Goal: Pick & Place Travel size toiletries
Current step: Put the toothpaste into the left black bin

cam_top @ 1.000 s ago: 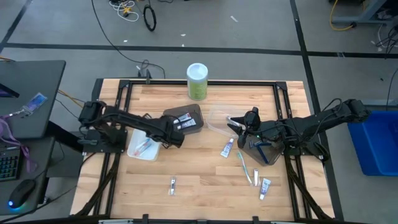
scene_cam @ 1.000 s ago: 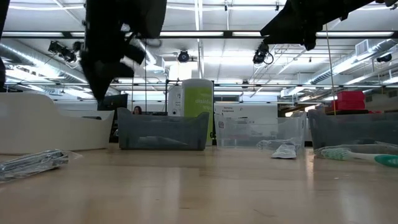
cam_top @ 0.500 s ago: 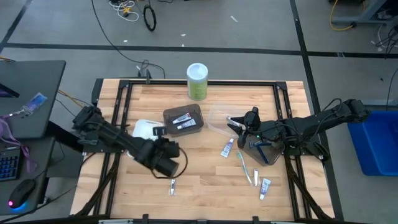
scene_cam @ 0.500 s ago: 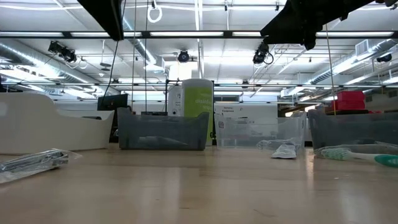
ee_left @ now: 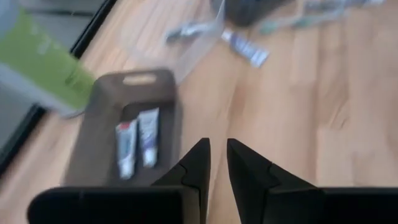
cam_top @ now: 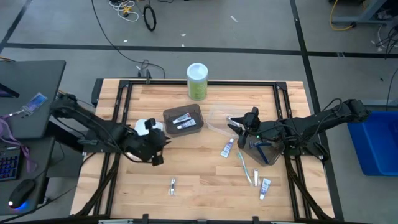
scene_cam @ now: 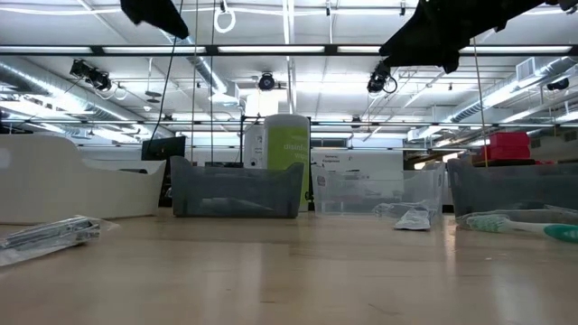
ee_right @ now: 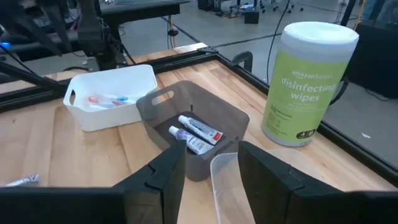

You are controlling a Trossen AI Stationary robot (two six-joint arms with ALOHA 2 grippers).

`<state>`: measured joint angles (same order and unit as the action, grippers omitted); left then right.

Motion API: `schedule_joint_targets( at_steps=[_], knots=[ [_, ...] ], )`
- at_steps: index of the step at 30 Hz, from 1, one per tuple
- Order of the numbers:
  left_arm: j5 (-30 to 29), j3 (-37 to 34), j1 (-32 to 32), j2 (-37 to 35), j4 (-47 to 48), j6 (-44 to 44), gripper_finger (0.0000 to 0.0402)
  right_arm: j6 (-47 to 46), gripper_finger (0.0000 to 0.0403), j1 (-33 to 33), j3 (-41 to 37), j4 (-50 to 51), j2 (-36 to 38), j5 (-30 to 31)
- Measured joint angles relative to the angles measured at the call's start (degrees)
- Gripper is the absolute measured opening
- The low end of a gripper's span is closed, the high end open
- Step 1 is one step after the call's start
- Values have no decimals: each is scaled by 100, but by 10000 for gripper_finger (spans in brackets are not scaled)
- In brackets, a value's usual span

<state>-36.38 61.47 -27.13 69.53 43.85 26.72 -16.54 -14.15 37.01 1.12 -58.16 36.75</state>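
Two small white tubes (ee_right: 194, 132) lie in the dark tray (cam_top: 183, 118). More toiletries rest in the white tray (ee_right: 112, 93). On the bare wood lie a tube (cam_top: 227, 148), a toothbrush, a short silvery item, another tube (cam_top: 265, 186) and a silvery packet (cam_top: 172, 185). My left gripper (cam_top: 158, 147) hangs high beside the white tray, holding nothing, its fingers (ee_left: 202, 155) a narrow gap apart. My right gripper (cam_top: 236, 124) is open and empty above the clear tray (ee_right: 222, 177).
A tall green canister (cam_top: 198, 81) stands at the far edge. A second dark tray (cam_top: 261, 152) with blue-handled items sits under my right arm. Bare wood stretches along the near half of the table. In the low view the packet (scene_cam: 45, 236) lies closest.
My left gripper has risen from over the white tray, swung toward the near edge, then come back toward the table's left, ending beside the white tray. In the low view the arm has climbed almost out of the picture. The right arm has kept still.
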Motion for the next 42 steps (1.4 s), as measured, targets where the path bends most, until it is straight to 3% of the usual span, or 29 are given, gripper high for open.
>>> schedule_joint_targets(
  at_steps=[3,7,12,18,26,32,37,42],
  knots=[
    [80,-892,122,-374,-1481,-239,61,53,156,0,-60,-24,1,0],
    [619,-1812,271,-516,-3031,-603,63,105,155,0,-202,-13,1,0],
    [1204,-2436,424,-354,-4499,-1144,64,607,155,22,-269,-65,-2,9],
    [1353,-2441,819,-203,-4536,-1594,74,1403,168,404,-269,-1169,-2,-156],
    [1844,-2439,1646,-210,-4812,-1908,110,2010,200,825,-260,-1689,-2,-1960],
    [2148,-2439,2086,-210,-4822,-2334,132,1935,206,732,212,-907,-2,-3249],
    [2070,-2439,2361,-210,-5193,-2432,139,2425,200,664,470,111,-144,-3151],
    [2064,-2436,2537,-210,-5473,-2409,140,2523,191,835,470,414,-829,-2982]
  ],
)
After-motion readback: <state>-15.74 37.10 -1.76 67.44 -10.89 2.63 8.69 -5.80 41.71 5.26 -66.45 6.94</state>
